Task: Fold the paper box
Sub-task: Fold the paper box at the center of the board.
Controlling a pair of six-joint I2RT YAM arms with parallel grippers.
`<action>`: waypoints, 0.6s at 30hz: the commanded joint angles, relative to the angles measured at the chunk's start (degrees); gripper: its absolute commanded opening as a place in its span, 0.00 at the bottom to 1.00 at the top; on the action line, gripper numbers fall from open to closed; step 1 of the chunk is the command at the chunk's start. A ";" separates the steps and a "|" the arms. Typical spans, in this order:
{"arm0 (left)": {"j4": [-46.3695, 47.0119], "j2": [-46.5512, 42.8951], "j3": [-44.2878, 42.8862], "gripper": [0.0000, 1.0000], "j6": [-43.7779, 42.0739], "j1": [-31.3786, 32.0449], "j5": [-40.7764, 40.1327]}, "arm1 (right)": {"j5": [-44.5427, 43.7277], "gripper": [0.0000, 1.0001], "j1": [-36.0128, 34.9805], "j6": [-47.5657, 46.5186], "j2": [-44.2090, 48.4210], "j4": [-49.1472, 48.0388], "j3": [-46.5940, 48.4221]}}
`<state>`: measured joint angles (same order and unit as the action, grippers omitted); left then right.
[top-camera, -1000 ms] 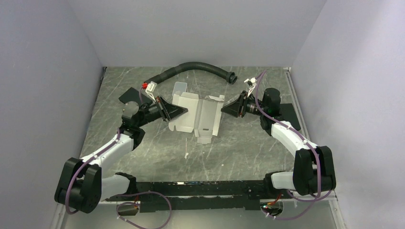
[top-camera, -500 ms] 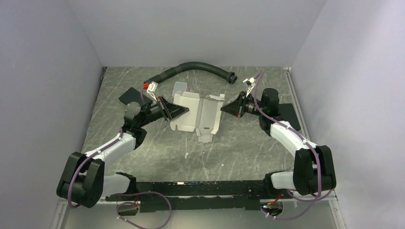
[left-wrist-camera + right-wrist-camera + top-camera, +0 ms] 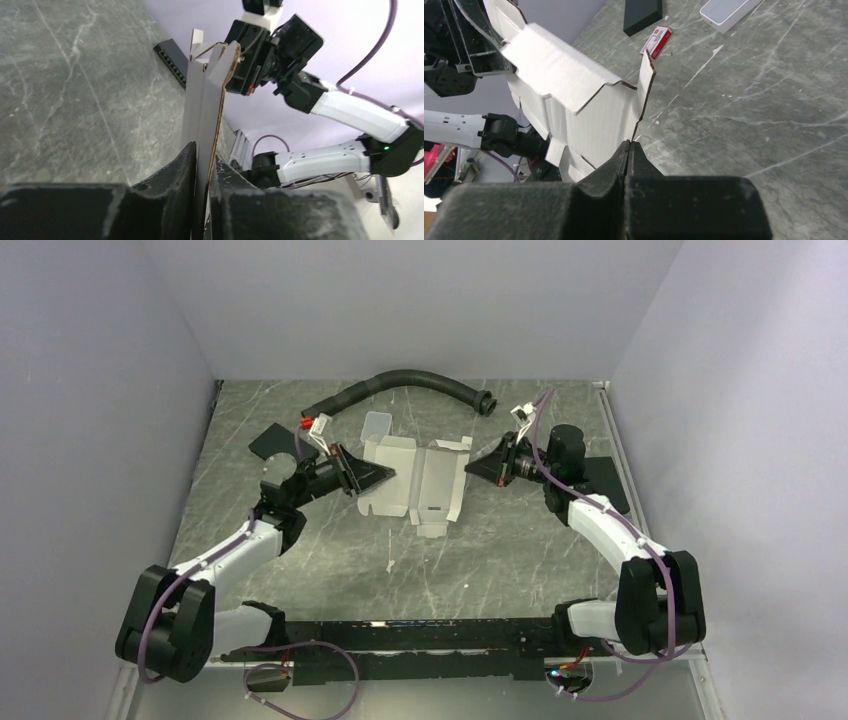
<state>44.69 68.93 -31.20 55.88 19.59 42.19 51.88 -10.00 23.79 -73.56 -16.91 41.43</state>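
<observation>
Top external view: I have the paper box point(image 3: 418, 480) lifted off the table point(image 3: 330, 560), between both arms.
Left gripper point(image 3: 388, 473) pinches its left edge between narrowly parted fingers; right gripper point(image 3: 468, 469) has its fingers pressed together on the right edge.

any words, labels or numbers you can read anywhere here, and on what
No text is readable in any view.
Red and white piece on the table: any print is too blurred to read.
Paper box: white faces, one tiny dark mark near its near edge, too small to read.
</observation>
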 commanded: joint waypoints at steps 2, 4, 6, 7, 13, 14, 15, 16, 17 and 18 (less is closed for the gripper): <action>-7.98 -3.86 -2.38 0.29 -5.55 0.36 -0.28 | -0.78 0.00 0.85 -2.66 2.02 -0.97 2.78; -11.87 -5.43 -3.01 0.38 -7.90 0.27 -1.16 | -0.64 0.00 0.94 -3.28 2.06 -0.56 2.93; -17.46 -7.34 -4.31 0.46 -11.36 0.20 -2.78 | -0.66 0.00 1.03 -3.85 2.02 -0.07 3.04; -21.01 -8.44 -5.06 0.49 -13.43 0.18 -3.99 | -0.64 0.00 1.03 -4.23 1.99 0.18 3.12; -45.85 -15.55 -12.86 0.74 -32.84 0.05 -14.84 | -0.97 0.00 1.07 -10.08 2.27 4.92 4.62; -48.59 -16.45 -13.87 0.76 -35.78 0.01 -15.81 | -1.06 0.00 1.04 -11.49 2.16 5.85 4.90; -49.68 -17.02 -14.93 0.79 -38.37 0.06 -16.10 | -0.93 0.00 1.06 -12.32 2.02 6.55 5.15; -49.84 -17.28 -15.85 0.82 -40.68 0.07 -15.25 | -0.90 0.00 0.96 -13.32 1.80 7.51 5.58; -49.55 -17.09 -16.81 0.84 -42.66 0.13 -13.67 | -0.78 0.00 0.92 -14.01 1.64 8.42 5.88; -49.01 -16.58 -17.91 0.87 -44.88 0.28 -10.94 | -0.78 0.00 0.84 -14.60 1.41 9.00 6.20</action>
<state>2.24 52.88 -44.27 25.26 19.70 30.04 51.27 -9.15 14.41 -73.08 -10.46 44.12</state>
